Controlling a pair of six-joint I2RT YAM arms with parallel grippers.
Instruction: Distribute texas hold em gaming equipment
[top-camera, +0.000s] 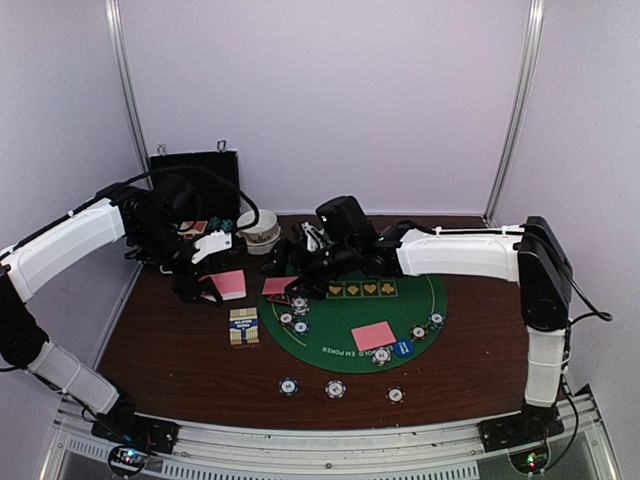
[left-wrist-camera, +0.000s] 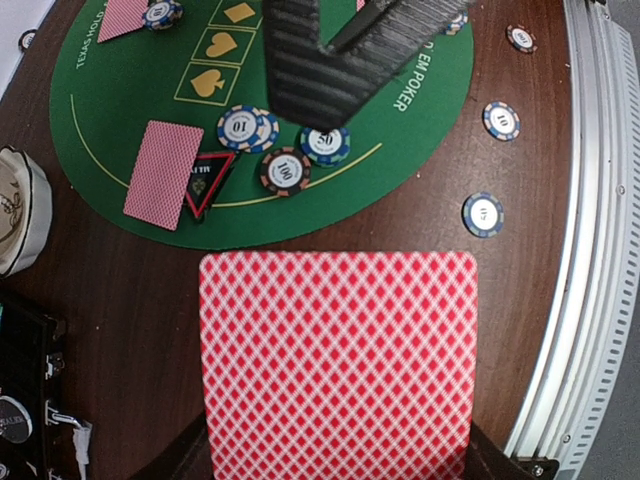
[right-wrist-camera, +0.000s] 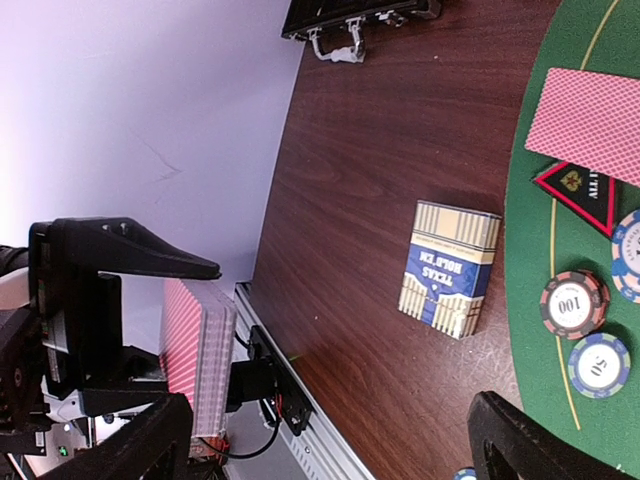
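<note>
Your left hand (top-camera: 212, 283) grips the pink-backed deck (left-wrist-camera: 338, 362) above the worktop (top-camera: 180, 340), left of the mat (handy for dealing); your right hand (top-camera: 300, 262) hangs open beside it.

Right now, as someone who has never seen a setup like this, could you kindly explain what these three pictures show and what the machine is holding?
These are two white robot arms bolted at the near edge of a brown table. One picture comes from a fixed camera above and behind them; the other two come from cameras on each wrist.

The left gripper is shut on a stack of pink-backed cards, which fills its own wrist view and appears edge-on in the right wrist view. The right gripper is open and holds nothing.

On the table lies a round green felt mat carrying face-down cards, striped poker chips and a red-triangle marker. Three more chips sit off the mat, near the arms. A card box lies beside the mat, with a black case and white bowls at the back.
</note>
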